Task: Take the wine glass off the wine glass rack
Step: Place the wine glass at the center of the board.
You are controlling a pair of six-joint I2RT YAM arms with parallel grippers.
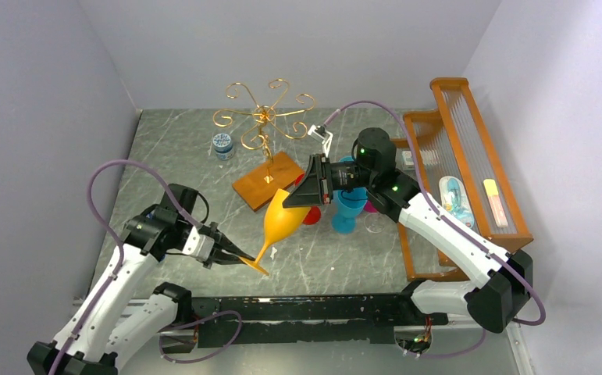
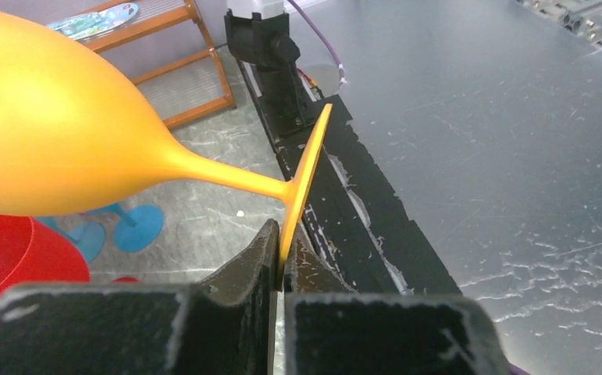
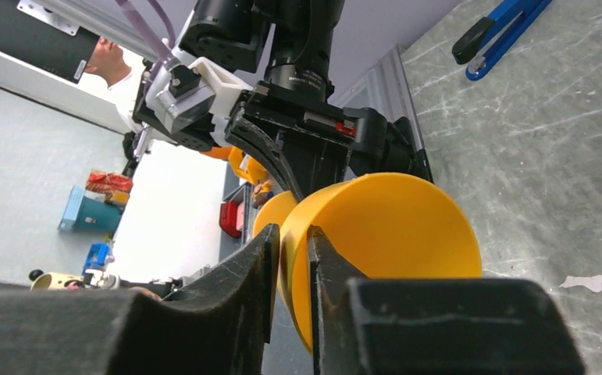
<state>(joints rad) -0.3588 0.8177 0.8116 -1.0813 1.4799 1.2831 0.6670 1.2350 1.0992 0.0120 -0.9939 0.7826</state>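
Observation:
The orange wine glass hangs tilted in the air between both arms, off the gold wire wine glass rack, which stands on its brown wooden base behind it. My left gripper is shut on the rim of the glass's flat foot; in the left wrist view the foot's edge sits pinched at my left gripper, and the bowl fills the upper left. My right gripper has one finger inside and one outside the bowl's mouth. In the right wrist view the wine glass has its wall pressed in my right gripper.
A blue glass, a red glass and a clear glass stand just right of the held one, under the right arm. A large orange wooden frame lines the right side. A small blue-and-white jar sits left of the rack.

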